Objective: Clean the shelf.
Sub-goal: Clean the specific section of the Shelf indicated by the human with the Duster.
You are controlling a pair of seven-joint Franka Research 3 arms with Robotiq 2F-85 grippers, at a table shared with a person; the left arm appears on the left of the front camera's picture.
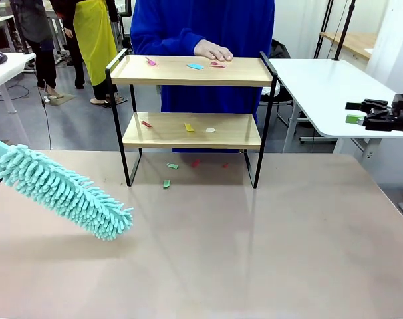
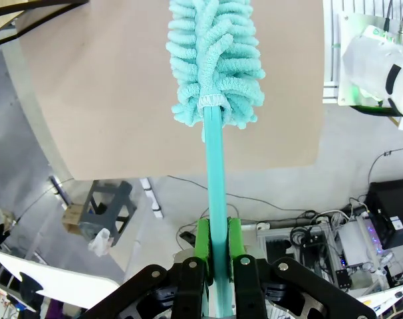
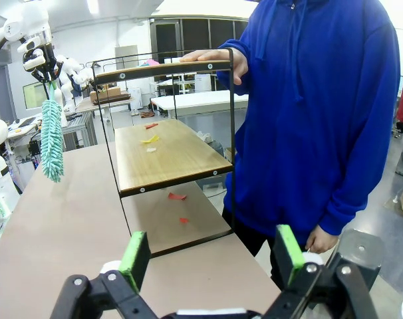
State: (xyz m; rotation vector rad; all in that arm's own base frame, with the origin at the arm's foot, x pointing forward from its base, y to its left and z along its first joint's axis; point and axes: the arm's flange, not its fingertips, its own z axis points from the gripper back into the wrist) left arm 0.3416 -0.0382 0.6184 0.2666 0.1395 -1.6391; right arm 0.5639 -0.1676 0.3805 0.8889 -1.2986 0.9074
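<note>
The shelf stands at the far middle of the brown table, with small coloured paper scraps on its top board, on the lower board and on the table beneath. A person in a blue hoodie rests a hand on the top board. My left gripper is shut on the handle of a teal fluffy duster, whose head hangs low over the table's left side, apart from the shelf. My right gripper is open and holds nothing, and it faces the shelf from the side; it hovers at the far right.
A white table stands to the right behind the shelf, behind my right gripper. Several scraps lie on the brown table between the shelf's legs. People stand at the back left. The near half of the brown table is bare.
</note>
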